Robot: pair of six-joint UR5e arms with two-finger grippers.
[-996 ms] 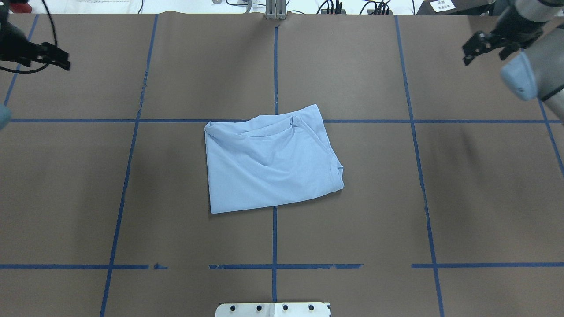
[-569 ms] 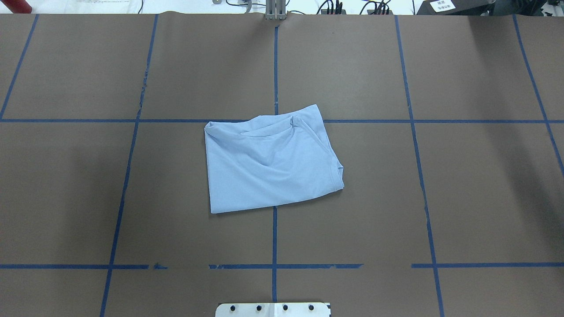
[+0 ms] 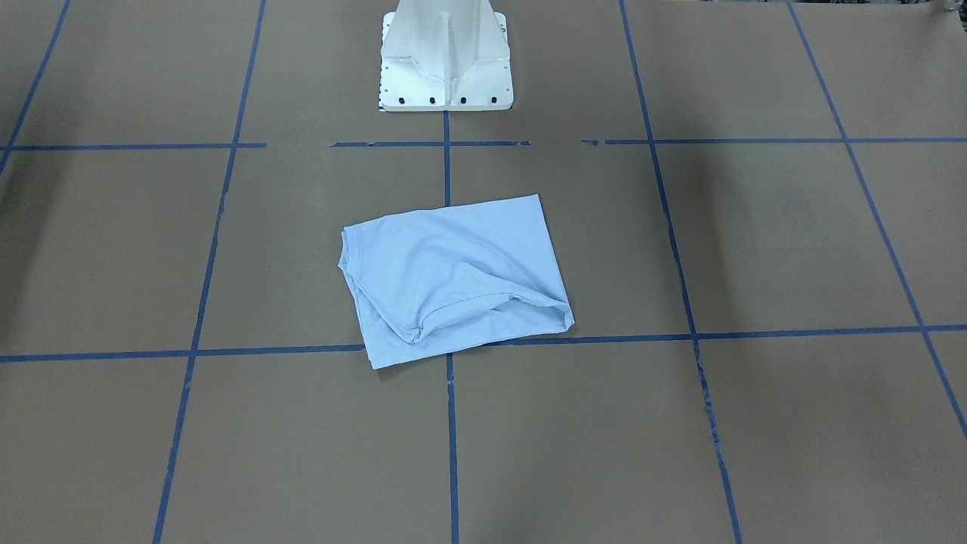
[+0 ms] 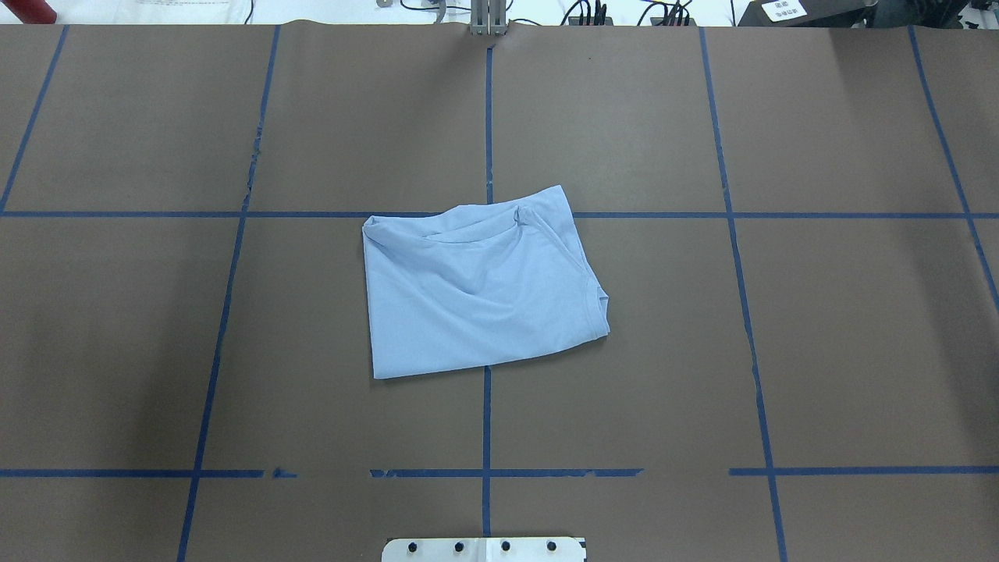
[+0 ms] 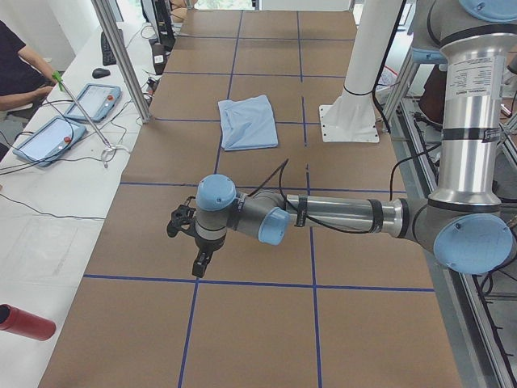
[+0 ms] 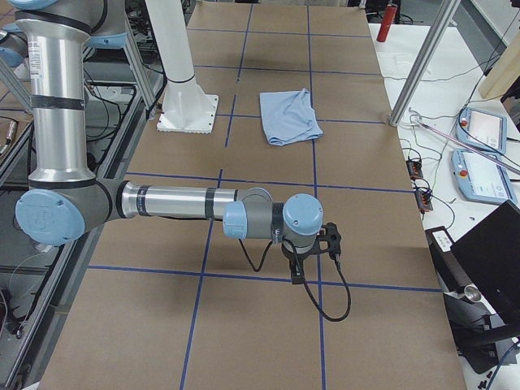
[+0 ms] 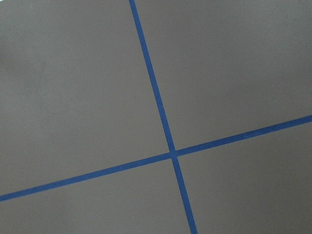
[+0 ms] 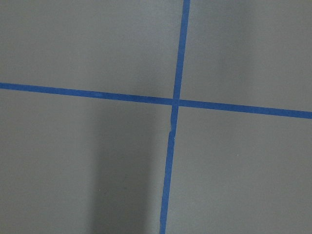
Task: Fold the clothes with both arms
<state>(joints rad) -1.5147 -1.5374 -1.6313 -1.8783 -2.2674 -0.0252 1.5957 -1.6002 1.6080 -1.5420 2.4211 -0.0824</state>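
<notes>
Both arms have swung out of the overhead view. The left gripper and right gripper are open. The shirt lies mid-table, folded, light blue and wrinkled, its long axis running side to side, slightly skewed.

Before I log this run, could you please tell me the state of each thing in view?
T-shirt: folded, flat on the table, unheld.
Left gripper: away from the T-shirt; open.
Right gripper: away from the T-shirt; open.
</notes>
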